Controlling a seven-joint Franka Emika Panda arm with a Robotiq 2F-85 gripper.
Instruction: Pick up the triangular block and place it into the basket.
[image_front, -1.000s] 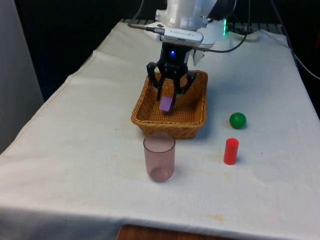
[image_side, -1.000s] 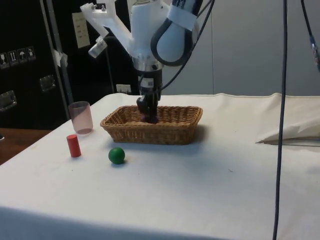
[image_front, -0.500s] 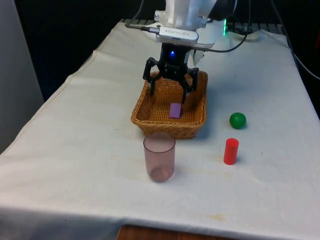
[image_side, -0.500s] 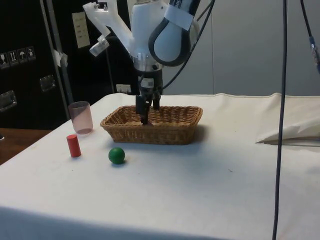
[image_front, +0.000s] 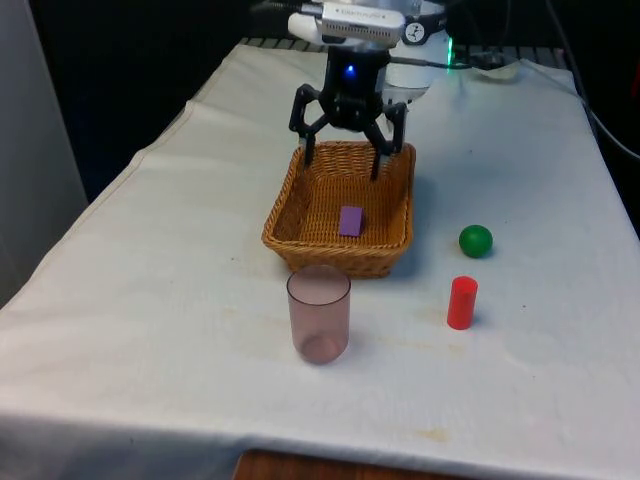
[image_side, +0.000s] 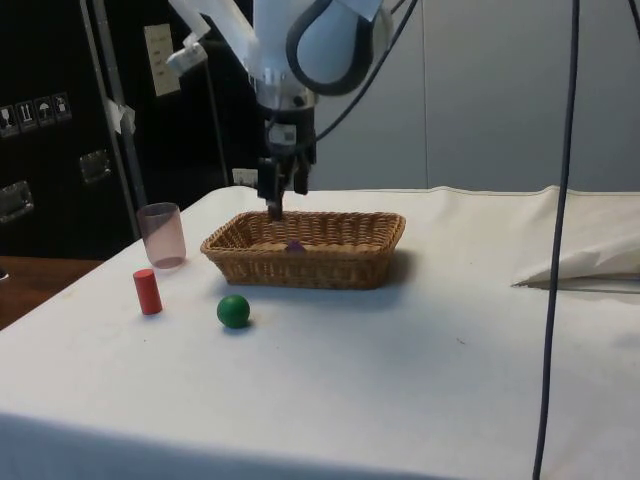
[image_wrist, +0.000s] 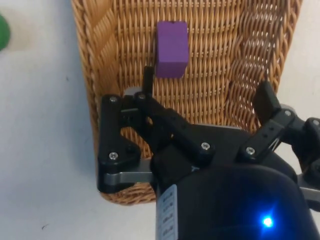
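The gripper (image_front: 344, 159) hangs above the far end of the basket (image_front: 283, 232), its two black fingers (image_front: 306, 150) spread wide with nothing between them. In the wrist view the gripper (image_wrist: 207, 105) sits over the woven floor, clear of the block. From the side the gripper (image_side: 274, 205) hangs just over the basket's (image_side: 345, 268) rim.

The basket is one rectangular tray of tan wicker, tightly woven, with a thick braided rim (image_wrist: 92, 60) and sloping walls.

Inside it lies the one block (image_front: 350, 221), purple, matte and smooth-faced, with crisp edges. In the wrist view the block (image_wrist: 172, 41) reads as a short rectangular solid with flat faces; a triangular outline cannot be made out. It rests on the basket floor, towards the near wall, apart from the fingers. From the side only the tip of the block (image_side: 295, 246) peeks over the rim.

On the white cloth (image_front: 160, 300) outside stand three more things: one translucent pinkish cup (image_front: 319, 313), upright, just before the basket; one red cylinder (image_front: 461, 302), upright, on the front view's right; and one green ball (image_front: 475, 240), glossy, near the cylinder.
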